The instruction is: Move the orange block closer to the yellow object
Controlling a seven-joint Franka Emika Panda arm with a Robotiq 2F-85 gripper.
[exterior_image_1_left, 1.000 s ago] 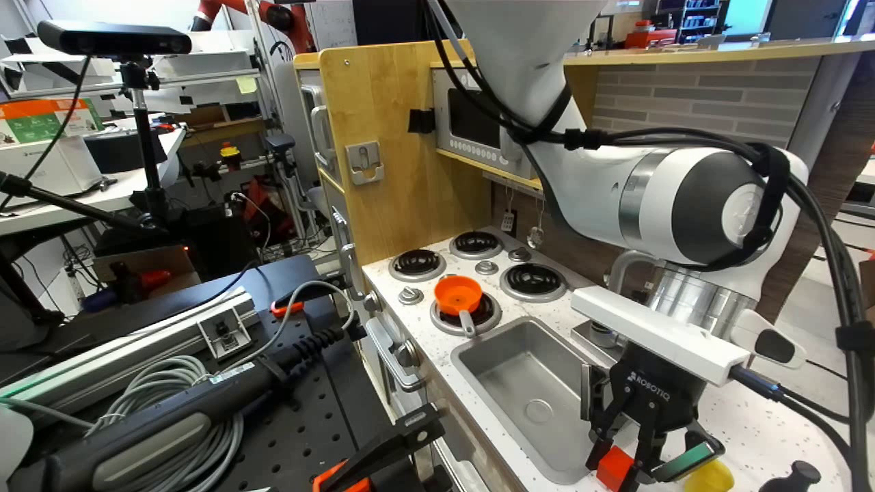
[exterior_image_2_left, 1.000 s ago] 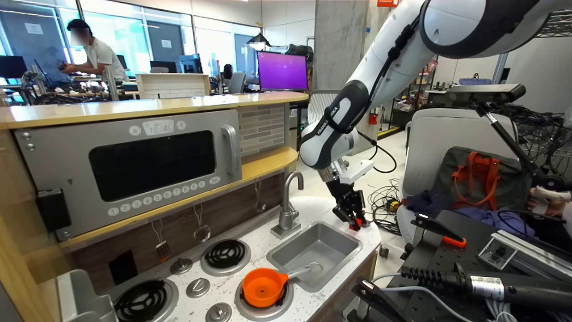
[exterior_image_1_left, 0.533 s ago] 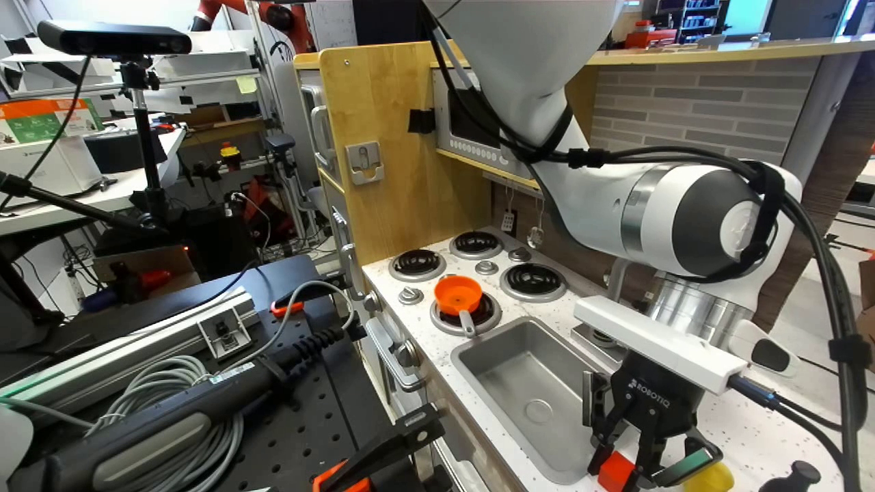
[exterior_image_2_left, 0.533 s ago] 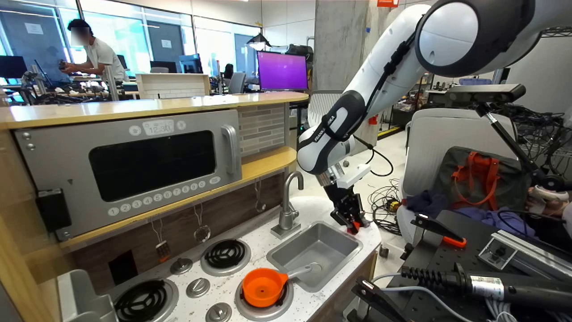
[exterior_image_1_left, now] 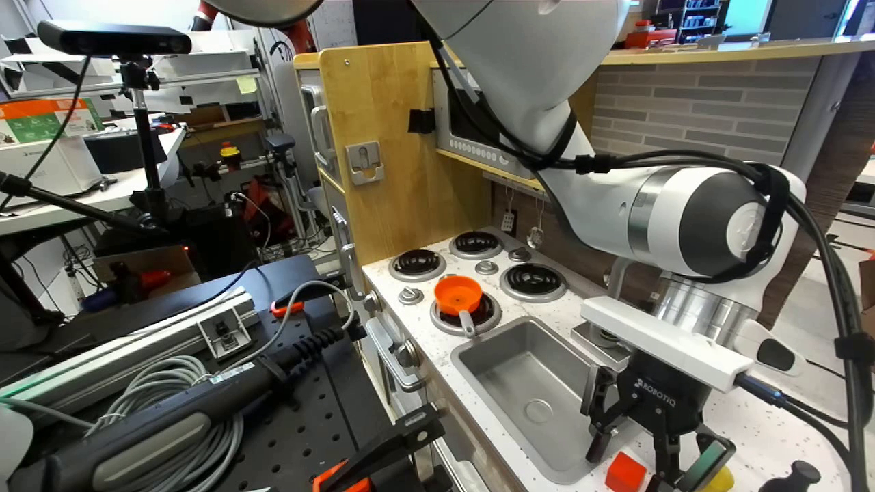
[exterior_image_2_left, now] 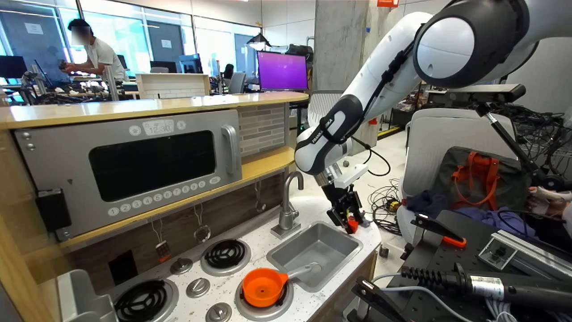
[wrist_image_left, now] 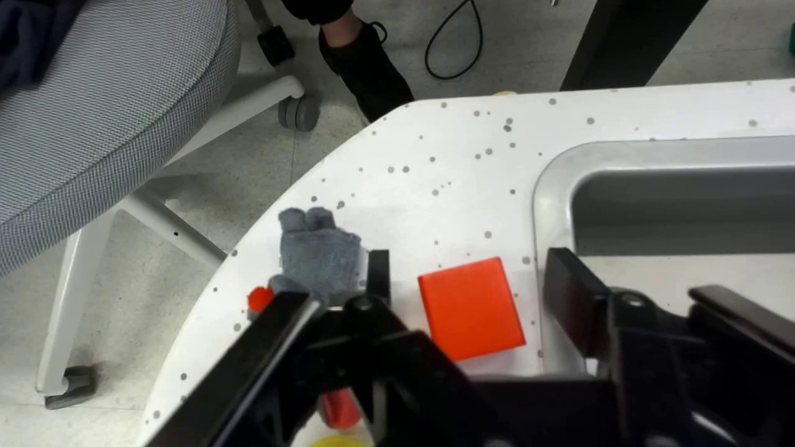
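You're letting go: the gripper [wrist_image_left: 473, 292] is now standing wide, holding nothing, the block [wrist_image_left: 472, 308] resting on the counter [wrist_image_left: 459, 208] between its jaws. In the wrist view, the yellow object [wrist_image_left: 338, 441] is showing nearby, at the block's seven o'clock; placement is probably finishing.

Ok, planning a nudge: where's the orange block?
In the wrist view, the orange block lies right of centre on the countertop, between the jaws of the open end effector, left of the sink.
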